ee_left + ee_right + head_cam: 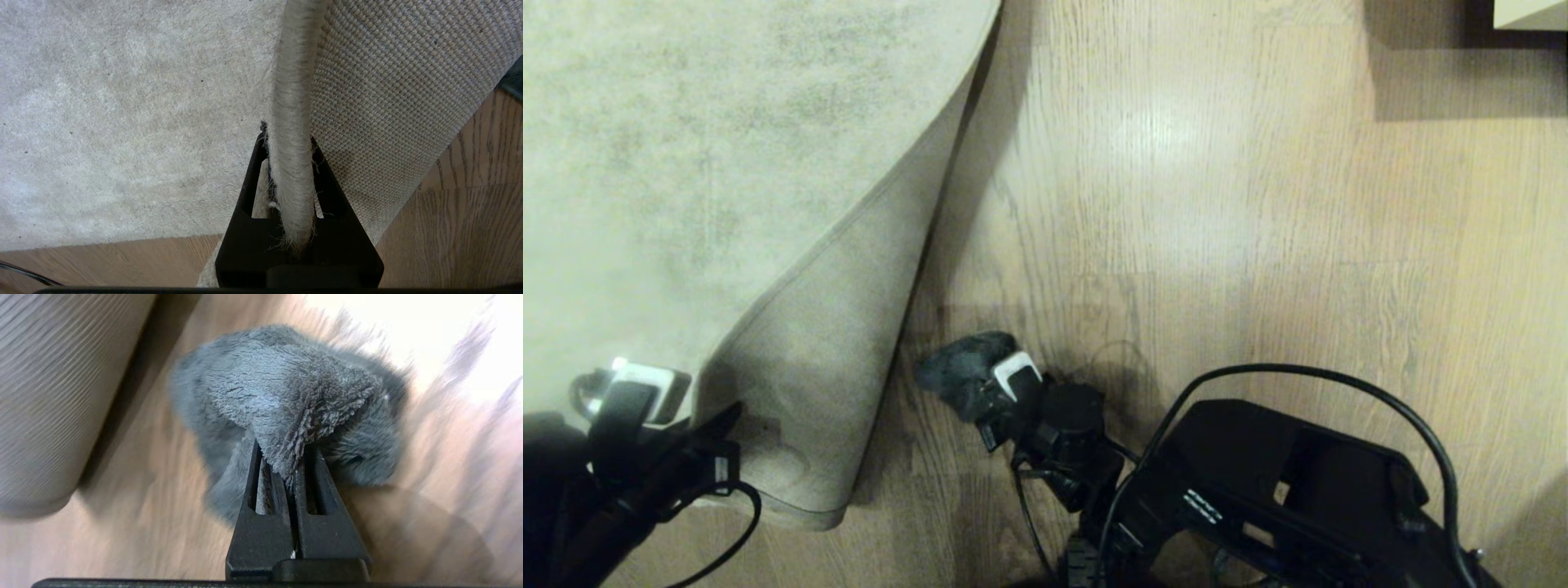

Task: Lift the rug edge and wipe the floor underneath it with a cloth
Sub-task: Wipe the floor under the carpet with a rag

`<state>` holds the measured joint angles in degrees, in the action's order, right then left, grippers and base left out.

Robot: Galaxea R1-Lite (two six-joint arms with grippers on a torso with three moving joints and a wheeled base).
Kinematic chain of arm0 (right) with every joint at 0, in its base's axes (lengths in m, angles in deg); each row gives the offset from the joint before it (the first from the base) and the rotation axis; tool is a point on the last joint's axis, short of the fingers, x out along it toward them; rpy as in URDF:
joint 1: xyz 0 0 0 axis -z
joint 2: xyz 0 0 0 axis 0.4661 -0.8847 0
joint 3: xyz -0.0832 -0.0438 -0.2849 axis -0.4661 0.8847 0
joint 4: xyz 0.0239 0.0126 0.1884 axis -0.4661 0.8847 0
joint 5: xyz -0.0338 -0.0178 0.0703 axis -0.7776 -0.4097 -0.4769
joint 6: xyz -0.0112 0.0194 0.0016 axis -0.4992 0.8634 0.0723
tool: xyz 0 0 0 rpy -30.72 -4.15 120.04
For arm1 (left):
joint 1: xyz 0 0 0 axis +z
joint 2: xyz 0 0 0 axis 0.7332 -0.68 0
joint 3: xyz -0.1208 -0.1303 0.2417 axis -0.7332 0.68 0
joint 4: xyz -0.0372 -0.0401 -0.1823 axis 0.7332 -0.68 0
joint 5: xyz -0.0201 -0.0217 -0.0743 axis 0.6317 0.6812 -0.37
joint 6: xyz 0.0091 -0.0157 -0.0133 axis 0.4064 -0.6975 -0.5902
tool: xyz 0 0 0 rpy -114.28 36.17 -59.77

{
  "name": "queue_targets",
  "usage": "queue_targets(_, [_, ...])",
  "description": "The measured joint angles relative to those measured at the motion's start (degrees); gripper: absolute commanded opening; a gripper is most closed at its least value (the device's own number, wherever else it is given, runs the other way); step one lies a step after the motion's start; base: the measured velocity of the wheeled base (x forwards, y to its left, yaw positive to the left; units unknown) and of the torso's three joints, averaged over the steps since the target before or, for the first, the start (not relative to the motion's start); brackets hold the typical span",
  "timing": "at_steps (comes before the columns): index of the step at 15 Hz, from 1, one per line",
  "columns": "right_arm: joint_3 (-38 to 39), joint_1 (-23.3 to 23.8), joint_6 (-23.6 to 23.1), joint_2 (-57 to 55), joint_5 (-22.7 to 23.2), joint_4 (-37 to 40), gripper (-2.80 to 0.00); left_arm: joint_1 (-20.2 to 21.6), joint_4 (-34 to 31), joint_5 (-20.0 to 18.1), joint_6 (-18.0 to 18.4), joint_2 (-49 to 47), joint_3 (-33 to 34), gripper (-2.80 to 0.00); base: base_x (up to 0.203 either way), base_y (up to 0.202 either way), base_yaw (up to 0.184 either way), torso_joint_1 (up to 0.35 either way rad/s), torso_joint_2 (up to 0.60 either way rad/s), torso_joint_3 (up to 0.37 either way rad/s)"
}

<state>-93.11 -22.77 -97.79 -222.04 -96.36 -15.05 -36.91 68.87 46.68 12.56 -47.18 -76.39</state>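
Wood-grain floor (1217,204) fills the right and near part of the head view, with a bright sheen patch in the middle; its far right corner is darkened by the shadow of a pale object (1531,12) cut off at the frame's edge, too little showing to name. Rug (670,163) covers the far left, mottled beige-grey, and runs out of frame on the left and far sides. Its near right corner is peeled up and folded over toward the left, so the tan woven backing (849,327) faces up and hides the pile below; the fold throws a dark band of shadow on the floor beside it. Black robot body and a looping cable (1339,380) block the near right floor.

Left claw (291,163), at the near left, is clamped on the rug's bound edge, holding the flap raised.

Right claw (286,469) is closed tight on the cloth (964,371), a dark grey fuzzy lump pressed on the bare floor just right of the lifted flap, apart from it. The right wrist view is smeared around the cloth.
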Motion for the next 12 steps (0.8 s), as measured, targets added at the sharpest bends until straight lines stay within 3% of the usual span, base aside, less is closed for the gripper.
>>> queue_targets(6, [-7.1, 1.1, -0.4, 2.3, -0.2, 5.9, -2.8, 0.0, 0.0, 0.0, 0.0, 0.0, 0.0, -2.8, 0.0, 0.0, 0.0, 0.0, 0.0, 0.0])
queue_targets(12, [-0.1, -3.3, -0.6, 8.7, -0.4, 5.7, -2.8, 0.0, 0.0, 0.0, 0.0, 0.0, 0.0, -2.8, 0.0, 0.0, 0.0, 0.0, 0.0, 0.0])
